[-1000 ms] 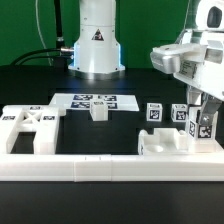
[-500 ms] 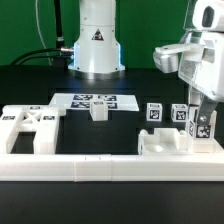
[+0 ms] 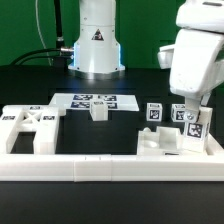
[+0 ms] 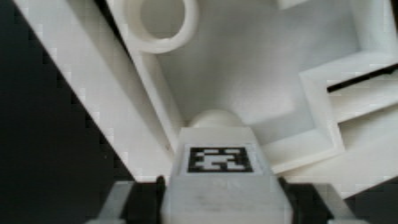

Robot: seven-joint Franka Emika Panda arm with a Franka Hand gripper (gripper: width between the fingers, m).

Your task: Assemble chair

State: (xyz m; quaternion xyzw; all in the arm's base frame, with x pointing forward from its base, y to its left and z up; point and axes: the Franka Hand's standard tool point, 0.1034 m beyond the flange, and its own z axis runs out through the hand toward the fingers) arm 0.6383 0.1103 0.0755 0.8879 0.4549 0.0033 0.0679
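Chair parts line the exterior view: braced panel (image 3: 30, 125) lower left, small block (image 3: 98, 110) centre, small cubes (image 3: 155, 113) right of centre, seat piece (image 3: 160, 143) lower right. The gripper (image 4: 217, 203) clenches one leg (image 4: 217, 135) above that piece. Turn it to screw it in. The mating hole is hidden beneath the leg.
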